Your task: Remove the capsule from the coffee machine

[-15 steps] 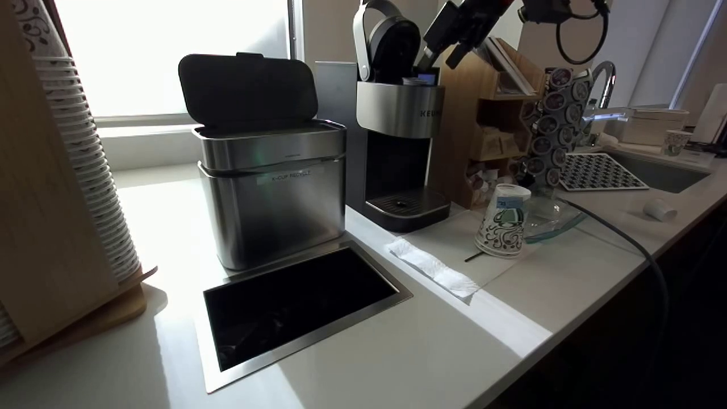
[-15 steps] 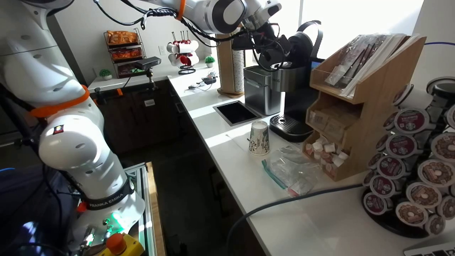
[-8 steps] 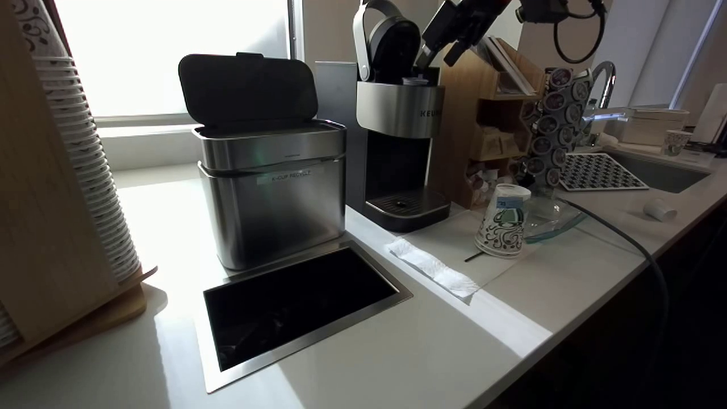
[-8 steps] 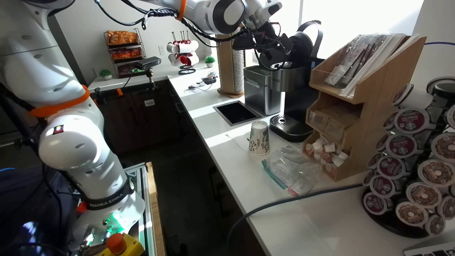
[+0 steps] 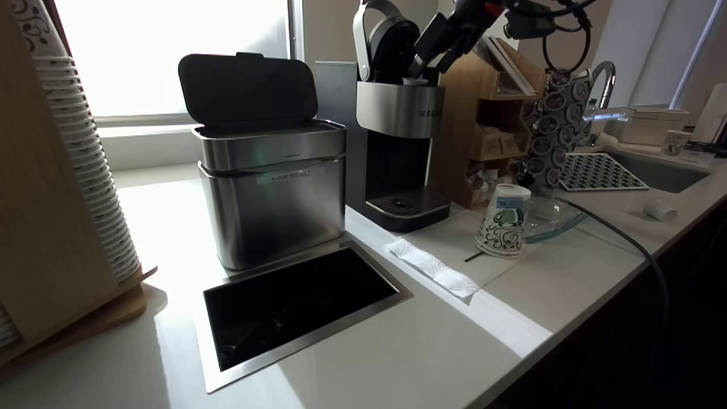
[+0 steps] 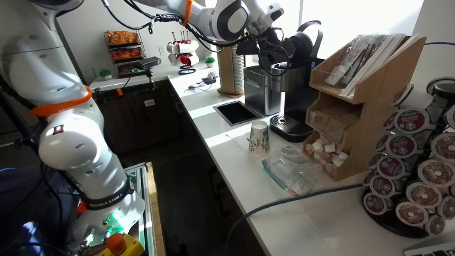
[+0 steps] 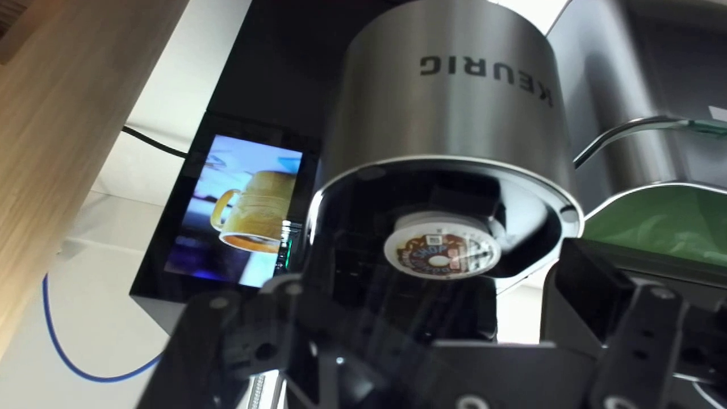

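Silver and black coffee machine (image 5: 399, 112)

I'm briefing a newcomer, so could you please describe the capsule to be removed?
Find the coffee machine, its silver band marked KEURIG. In its open top sits the capsule, its round face brown and white. Unlike the racked pods, it is inside the machine.

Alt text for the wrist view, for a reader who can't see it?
A printed capsule sits ungrasped in the open coffee machine, whose KEURIG lettering appears upside down. The open gripper spans the picture's bottom; a lit screen is at left.
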